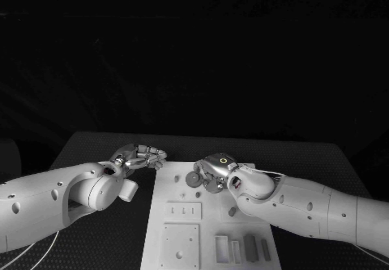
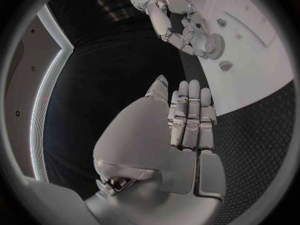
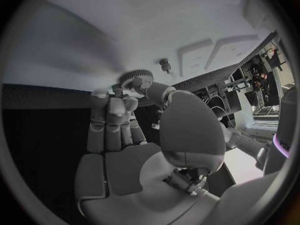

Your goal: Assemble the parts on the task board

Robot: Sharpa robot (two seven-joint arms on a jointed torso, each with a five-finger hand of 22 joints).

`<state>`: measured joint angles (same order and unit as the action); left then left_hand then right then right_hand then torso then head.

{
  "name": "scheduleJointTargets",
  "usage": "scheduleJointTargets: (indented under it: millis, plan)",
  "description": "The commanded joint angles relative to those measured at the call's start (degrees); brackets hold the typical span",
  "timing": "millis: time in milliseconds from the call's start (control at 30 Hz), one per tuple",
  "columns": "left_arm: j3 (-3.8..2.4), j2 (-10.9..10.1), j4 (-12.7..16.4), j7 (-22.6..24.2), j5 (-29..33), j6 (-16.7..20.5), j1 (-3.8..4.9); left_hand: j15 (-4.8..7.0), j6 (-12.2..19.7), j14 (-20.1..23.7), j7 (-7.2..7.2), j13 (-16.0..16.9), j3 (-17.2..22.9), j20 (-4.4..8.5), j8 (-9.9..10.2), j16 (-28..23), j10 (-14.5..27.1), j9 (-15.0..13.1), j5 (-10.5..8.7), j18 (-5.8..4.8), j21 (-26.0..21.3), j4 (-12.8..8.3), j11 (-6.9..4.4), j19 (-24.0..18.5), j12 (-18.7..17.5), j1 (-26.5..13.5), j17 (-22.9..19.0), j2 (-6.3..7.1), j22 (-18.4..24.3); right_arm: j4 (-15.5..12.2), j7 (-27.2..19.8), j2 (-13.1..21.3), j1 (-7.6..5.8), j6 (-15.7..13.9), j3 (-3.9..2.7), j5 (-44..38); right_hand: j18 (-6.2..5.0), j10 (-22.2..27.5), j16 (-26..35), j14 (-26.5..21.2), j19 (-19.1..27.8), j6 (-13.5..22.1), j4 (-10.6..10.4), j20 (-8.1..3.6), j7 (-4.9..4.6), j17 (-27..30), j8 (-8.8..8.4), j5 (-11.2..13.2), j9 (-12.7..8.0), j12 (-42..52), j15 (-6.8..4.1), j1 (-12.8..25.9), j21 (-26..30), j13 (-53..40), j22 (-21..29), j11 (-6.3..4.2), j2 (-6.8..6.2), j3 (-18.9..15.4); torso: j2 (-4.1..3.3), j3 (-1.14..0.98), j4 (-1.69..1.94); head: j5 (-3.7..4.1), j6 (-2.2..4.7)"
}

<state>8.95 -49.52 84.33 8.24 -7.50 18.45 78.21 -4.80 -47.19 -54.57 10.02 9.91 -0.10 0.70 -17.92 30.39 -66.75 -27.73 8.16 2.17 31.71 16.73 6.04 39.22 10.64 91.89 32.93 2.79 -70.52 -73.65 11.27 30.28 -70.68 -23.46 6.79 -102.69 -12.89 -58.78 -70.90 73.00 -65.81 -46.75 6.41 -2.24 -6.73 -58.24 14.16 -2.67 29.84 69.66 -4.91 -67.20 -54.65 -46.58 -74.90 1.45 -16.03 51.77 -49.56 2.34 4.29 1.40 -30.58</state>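
Note:
The white task board (image 1: 162, 225) lies lengthwise in the middle of the black table. At its far end my right hand (image 1: 215, 167) opens beside a round toothed gear (image 1: 194, 180), low over the board. The right wrist view has that gear (image 3: 136, 77) just beyond the fingers (image 3: 112, 120), with a small peg (image 3: 165, 64) standing on the board behind it. My left hand (image 1: 144, 156) hovers over the mat beside the board's far left corner, fingers extended side by side (image 2: 190, 120), holding nothing. From there I see the right hand (image 2: 178, 25), the gear (image 2: 214, 46) and the peg (image 2: 226, 65).
Nearer me the board carries a small slotted plate (image 1: 184, 210), a larger square plate (image 1: 180, 242) and several rectangular blocks (image 1: 249, 247) and frames lying flat. Black mat (image 1: 97, 146) surrounds the board on both sides.

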Motion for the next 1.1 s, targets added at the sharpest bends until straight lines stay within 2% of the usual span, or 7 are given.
scheduleJointTargets:
  millis: [33, 233, 400, 567, 667, 900, 1100]
  plan:
    - [-0.03, 0.0, 0.1, 0.2, 0.1, 0.1, 0.07, -0.07, 0.1, -0.1, 0.45, 0.1, 0.3, 0.12, 0.2, -0.1, -0.4, -0.1, -0.28, 0.16, 0.3, 0.0, 0.16, -0.1, -0.4, -0.3, 0.1, 0.29, 0.1, 0.1, -0.9, 0.2, 0.08, 2.1, 0.05, 0.9, -2.11, 0.4, 0.4, 0.0, 0.1, -2.2, 0.3, 0.17, -0.27, -0.1, 0.63, -0.2, 0.0, 0.4, -0.63, -0.9, 0.3, 0.0, -0.1, -0.89, 0.40, 1.9, 0.02, -0.02, 0.06, 0.04, -0.06]
    - [-0.03, 0.0, 0.1, 0.2, 0.1, -0.1, 0.07, -0.07, 0.1, -0.1, 0.47, 0.1, 0.3, 0.12, 0.3, -0.1, -0.4, -0.1, -0.28, 0.16, 0.3, 0.0, 0.16, -0.1, -0.4, -0.3, 0.1, 0.28, 0.1, 0.0, -1.0, 0.9, 0.08, 1.3, 0.05, 1.3, -2.11, 0.4, 0.5, 0.1, 0.1, -3.2, 0.8, 0.27, 0.23, -0.2, 1.15, -0.2, 0.1, 0.6, -1.11, -0.3, 0.1, 0.1, -0.2, -1.34, 0.68, 2.6, 0.02, 0.01, 0.03, 0.00, -0.06]
    - [-0.03, -0.1, -0.1, 0.3, 0.1, -0.1, 0.07, -0.08, 0.1, -0.1, 0.48, 0.1, 0.3, 0.12, 0.3, -0.1, -0.4, -0.1, -0.28, 0.16, 0.3, 0.0, 0.17, -0.1, -0.4, -0.3, 0.1, 0.29, 0.1, -0.2, -7.9, 2.4, 0.07, -9.1, 0.04, 11.8, -2.11, 0.4, 0.5, 0.2, 0.0, -3.5, 0.9, 0.27, 0.10, -0.3, 1.23, -0.1, 0.0, 0.7, -1.12, 0.3, 0.0, 0.1, -0.3, -1.27, 0.31, 2.6, 0.05, -0.03, 0.01, 0.08, 0.23]
    - [-0.03, -0.3, -0.5, 0.4, 0.1, -0.1, 0.07, -0.08, 0.2, -0.1, 0.48, 0.1, 0.3, 0.11, 0.3, -0.1, -0.4, -0.1, -0.29, 0.16, 0.3, 0.0, 0.17, -0.1, -0.4, -0.3, 0.1, 0.35, 0.1, -2.2, -12.7, 4.6, -0.45, -12.1, -0.95, 19.7, -2.11, -0.5, 0.3, 0.8, -1.1, -3.0, 1.2, -0.19, -0.40, -0.5, 0.95, -0.2, -0.2, 0.9, -0.75, 0.3, -0.3, 0.2, -0.2, -0.84, -0.13, 2.3, 0.06, -0.09, -0.10, 0.01, 0.35]
    - [-0.03, -0.3, -0.7, 0.5, 0.1, -0.1, 0.07, -0.08, 0.2, -0.1, 0.48, 0.1, 0.3, 0.12, 0.3, -0.1, -0.4, -0.1, -0.28, 0.16, 0.3, -0.1, 0.17, -0.1, -0.4, -0.3, 0.1, 0.35, 0.1, -2.9, -13.1, 5.9, -0.93, -11.4, -1.95, 20.0, -2.11, -0.6, 0.4, 0.9, -1.3, -3.1, 1.1, -0.28, -0.66, -0.7, 0.95, -0.1, -0.3, 0.9, -0.53, 1.1, -0.4, 0.3, -0.2, -0.59, -0.43, 1.0, 0.11, -0.12, -0.21, 0.28, 0.68]
    - [-0.03, -0.2, -1.2, 0.6, 0.1, -0.3, 0.07, -0.08, 0.1, -0.1, 0.47, 0.1, 0.3, 0.12, 0.3, -0.1, -0.4, -0.1, -0.28, 0.16, 0.3, -0.1, 0.16, -0.1, -0.4, -0.3, 0.1, 0.35, 0.1, -4.3, -16.5, 10.5, -1.84, -5.5, -2.90, 24.8, -2.11, -0.4, 0.6, 0.9, -1.3, -3.2, 1.4, -0.28, -1.23, -0.9, 1.01, -0.1, -0.4, 0.9, 0.04, 3.1, -0.2, 0.4, -0.1, 0.03, -0.60, -3.1, 0.09, -0.28, -0.37, 0.02, 1.07]
    - [-0.01, 0.1, -2.0, 0.7, 0.1, -0.7, 0.05, -0.08, 0.0, -0.1, 0.42, 0.2, 0.3, 0.11, 0.2, -0.1, -0.6, -0.2, -0.29, 0.16, 0.4, -0.1, 0.10, -0.2, -0.4, -0.3, 0.1, 0.37, 0.1, -4.8, -19.7, 14.6, -2.45, -0.7, -3.25, 29.6, -2.11, -0.1, 0.8, 0.8, -1.1, -3.7, 1.3, -0.26, -1.45, -1.2, 1.12, -0.2, -0.5, 0.9, 0.25, 3.2, 0.0, 0.4, -0.1, 0.19, -0.12, -5.0, 0.37, -0.77, -0.89, 0.43, 1.40]
